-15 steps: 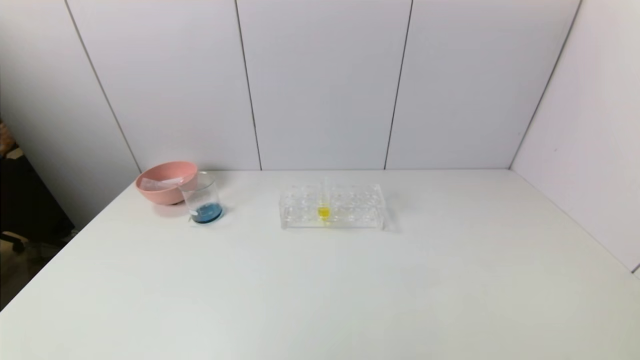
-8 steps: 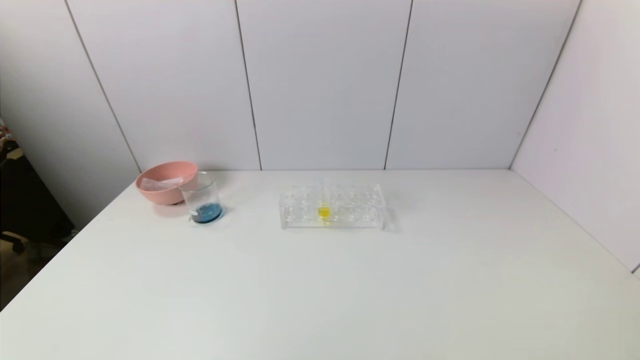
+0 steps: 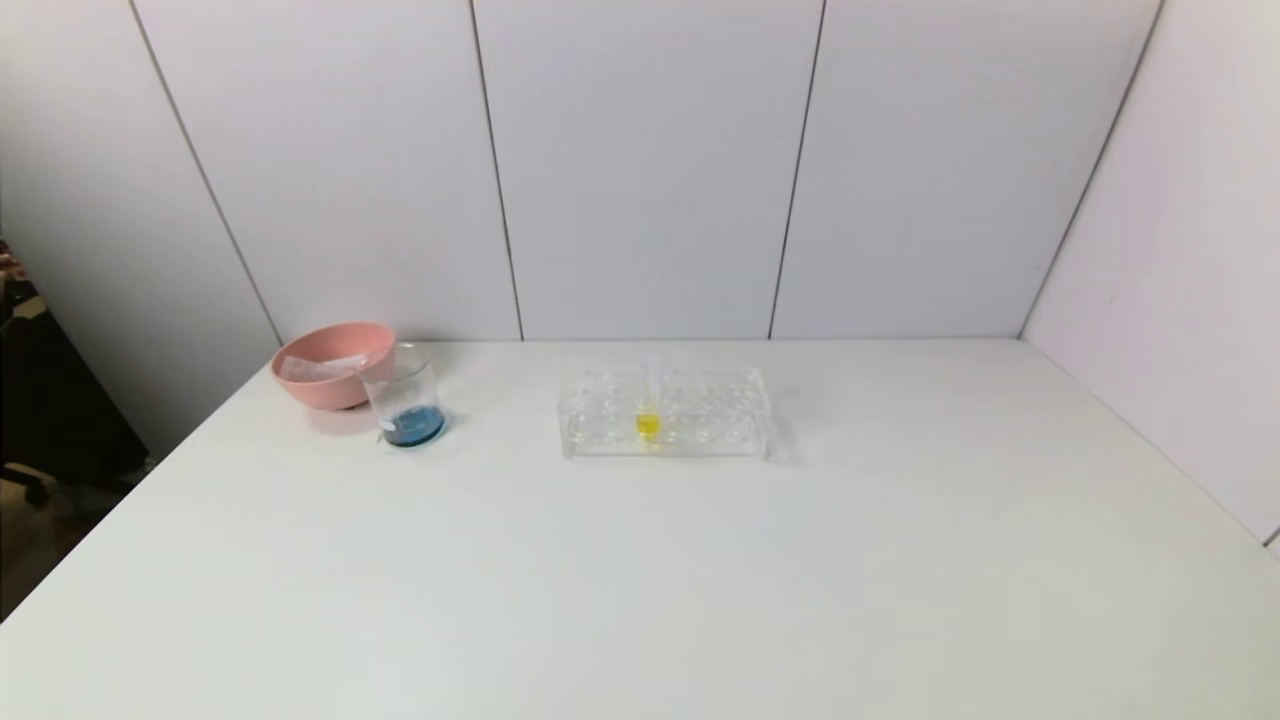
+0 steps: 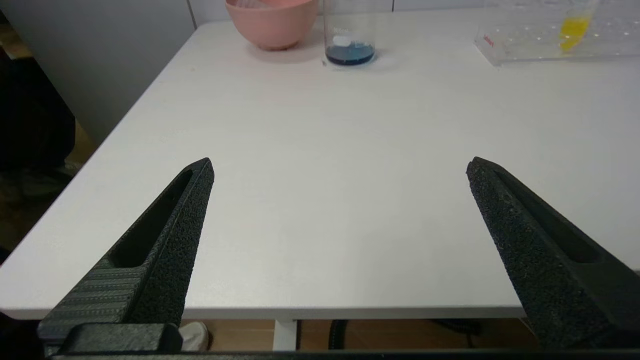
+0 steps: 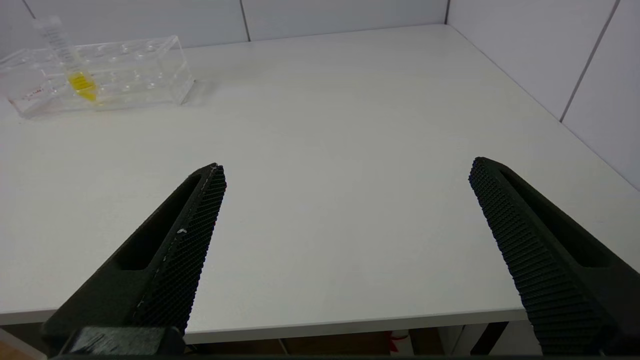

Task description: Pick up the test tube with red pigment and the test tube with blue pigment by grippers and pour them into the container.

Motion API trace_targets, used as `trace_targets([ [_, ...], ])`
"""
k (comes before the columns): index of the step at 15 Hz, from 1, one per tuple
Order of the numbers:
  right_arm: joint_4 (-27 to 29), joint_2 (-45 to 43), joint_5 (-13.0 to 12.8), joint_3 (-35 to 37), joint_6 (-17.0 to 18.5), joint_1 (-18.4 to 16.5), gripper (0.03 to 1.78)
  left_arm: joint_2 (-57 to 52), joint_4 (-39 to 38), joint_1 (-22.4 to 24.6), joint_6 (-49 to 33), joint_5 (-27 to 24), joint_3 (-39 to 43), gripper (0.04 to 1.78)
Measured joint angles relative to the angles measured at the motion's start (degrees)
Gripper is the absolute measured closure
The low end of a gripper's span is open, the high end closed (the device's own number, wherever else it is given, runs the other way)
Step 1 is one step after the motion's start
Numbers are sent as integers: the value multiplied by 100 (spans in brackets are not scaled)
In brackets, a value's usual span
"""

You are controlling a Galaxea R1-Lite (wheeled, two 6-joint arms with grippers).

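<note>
While both grippers, left and right, hang wide-fingered and empty off the desk edge, the container stands far ahead of the left fingers.

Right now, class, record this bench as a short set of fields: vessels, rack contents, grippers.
container: clear beaker, dark blue liquid at bottom, beside pink bowl
rack: clear tube rack holding one tube with yellow pigment
red and blue tubes: not in the rack
left gripper: open, empty, near table edge
right gripper: open, empty, near table edge
</note>
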Motion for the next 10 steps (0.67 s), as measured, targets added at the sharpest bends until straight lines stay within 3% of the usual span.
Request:
trace_targets([
  [3, 0, 0, 2, 0, -2, 2, 4, -2, 165, 0, -510, 98, -29, 6],
  [10, 0, 0, 0, 0, 0, 2, 4, -2, 143, 0, -558, 105, -30, 6],
])
